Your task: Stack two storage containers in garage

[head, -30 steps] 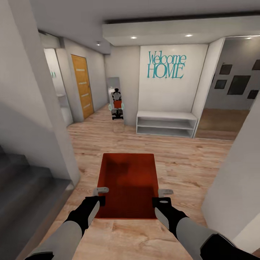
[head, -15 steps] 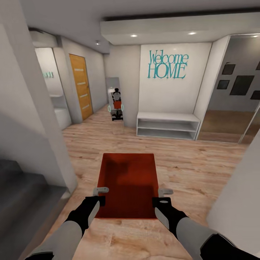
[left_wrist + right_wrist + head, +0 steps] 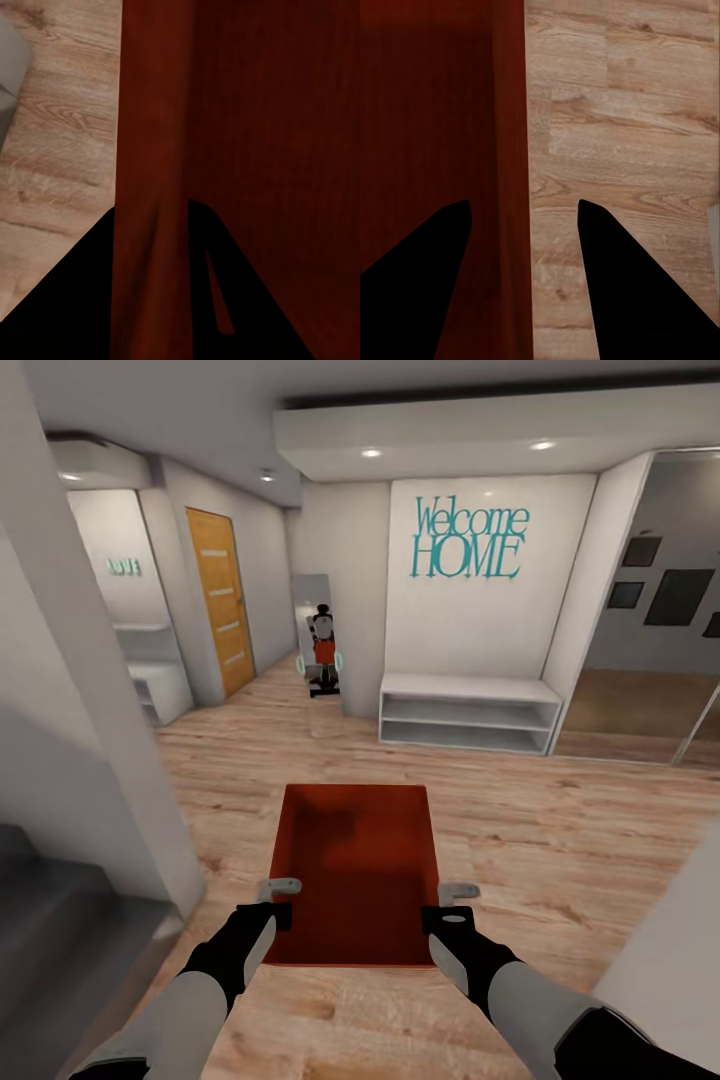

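The head camera looks forward and down from above both arms, over the storage container (image 3: 355,875) toward the Welcome HOME wall lettering (image 3: 468,541) far beyond it. The left wrist camera sits very close against that container's side wall (image 3: 154,150), looking along it to the wood-plank floor (image 3: 60,142). The right wrist camera looks equally close along the opposite wall (image 3: 510,172), floor (image 3: 622,135) beside it. All three views share the container and the planks.

Wood-plank floor (image 3: 560,840), white bench (image 3: 468,712)
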Controlling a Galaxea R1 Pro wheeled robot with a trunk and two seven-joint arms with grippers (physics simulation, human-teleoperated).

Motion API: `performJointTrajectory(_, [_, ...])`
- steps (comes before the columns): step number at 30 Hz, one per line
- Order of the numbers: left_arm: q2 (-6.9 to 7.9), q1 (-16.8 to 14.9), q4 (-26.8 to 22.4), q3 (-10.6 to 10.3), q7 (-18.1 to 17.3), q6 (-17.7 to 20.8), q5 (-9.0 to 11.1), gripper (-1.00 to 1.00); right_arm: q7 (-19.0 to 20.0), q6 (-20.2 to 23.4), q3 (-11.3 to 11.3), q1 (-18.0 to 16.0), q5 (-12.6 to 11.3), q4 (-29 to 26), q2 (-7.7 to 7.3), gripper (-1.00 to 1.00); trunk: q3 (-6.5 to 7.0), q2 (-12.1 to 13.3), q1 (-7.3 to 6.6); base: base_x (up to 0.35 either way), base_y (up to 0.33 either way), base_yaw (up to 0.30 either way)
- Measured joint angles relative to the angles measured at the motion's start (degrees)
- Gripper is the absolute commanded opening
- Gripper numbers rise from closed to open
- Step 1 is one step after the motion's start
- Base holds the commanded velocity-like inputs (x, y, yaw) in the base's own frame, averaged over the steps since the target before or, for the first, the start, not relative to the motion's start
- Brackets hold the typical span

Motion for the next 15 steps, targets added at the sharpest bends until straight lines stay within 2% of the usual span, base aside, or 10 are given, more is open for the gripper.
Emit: performJointTrajectory(15, [-0.02, 0.0, 0.0, 0.0, 0.0, 0.0, -0.1, -1.0, 0.1, -0.1, -0.1, 0.0, 0.0, 0.1, 0.0, -1.0, 0.0, 0.0, 0.0, 0.323, 0.0, 0.0])
